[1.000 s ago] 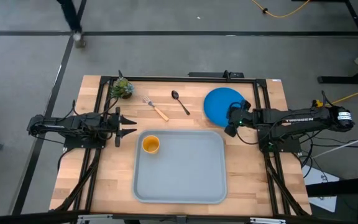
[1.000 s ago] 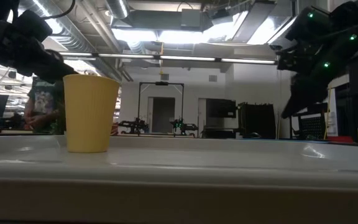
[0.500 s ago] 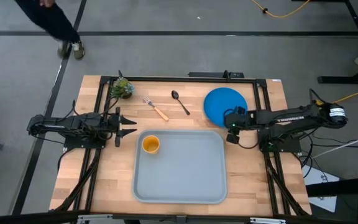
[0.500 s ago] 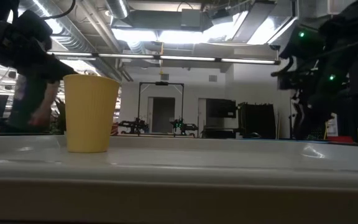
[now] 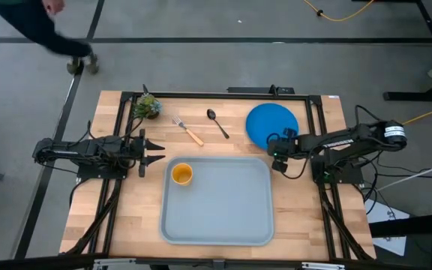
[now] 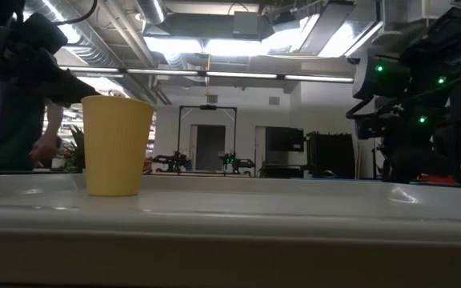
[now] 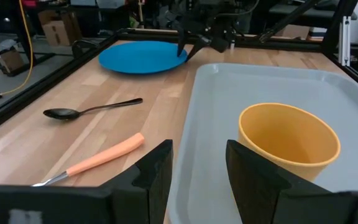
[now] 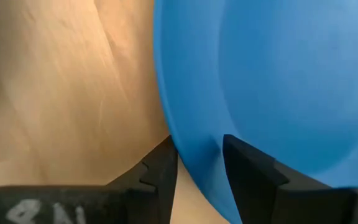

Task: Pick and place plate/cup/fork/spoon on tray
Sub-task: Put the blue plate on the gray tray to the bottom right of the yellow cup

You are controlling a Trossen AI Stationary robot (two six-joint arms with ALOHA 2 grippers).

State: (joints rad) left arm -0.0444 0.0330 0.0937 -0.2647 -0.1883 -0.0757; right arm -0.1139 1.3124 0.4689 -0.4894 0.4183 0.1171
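The right gripper [image 5: 277, 149] sits at the plate's [image 5: 271, 124] six o'clock edge, fingers apart around the rim. The left gripper [image 5: 159, 152] waits released.

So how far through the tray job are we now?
One of four done: the cup stands on the tray. In hand: the right gripper, jaws open, straddles the plate rim. Left: fork and spoon lie on the table; the left gripper waits beside the tray.
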